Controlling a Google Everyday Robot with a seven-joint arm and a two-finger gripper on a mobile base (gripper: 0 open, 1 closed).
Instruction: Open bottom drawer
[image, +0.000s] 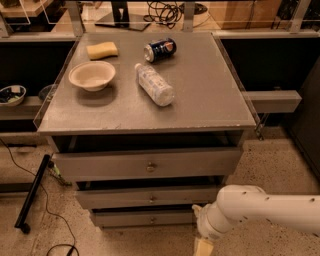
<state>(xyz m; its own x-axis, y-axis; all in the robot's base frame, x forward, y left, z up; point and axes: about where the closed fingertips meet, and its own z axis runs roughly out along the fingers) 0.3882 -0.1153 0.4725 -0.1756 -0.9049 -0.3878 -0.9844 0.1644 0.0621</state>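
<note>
The bottom drawer (142, 218) is the lowest and narrowest of three grey fronts under the table, with a small round knob (153, 219) at its centre. It sits about flush under the middle drawer (150, 196). My white arm (260, 207) reaches in from the lower right. The gripper (202, 247) hangs at the bottom edge of the view, just right of the bottom drawer's right end, and is only slightly cut off by the frame.
The top drawer (148, 164) is the widest front. On the grey tabletop (210, 90) lie a clear plastic bottle (155, 84), a blue can (160, 49), a beige bowl (92, 75) and a yellow sponge (102, 50). A black rod (32, 192) and cable lie on the floor at left.
</note>
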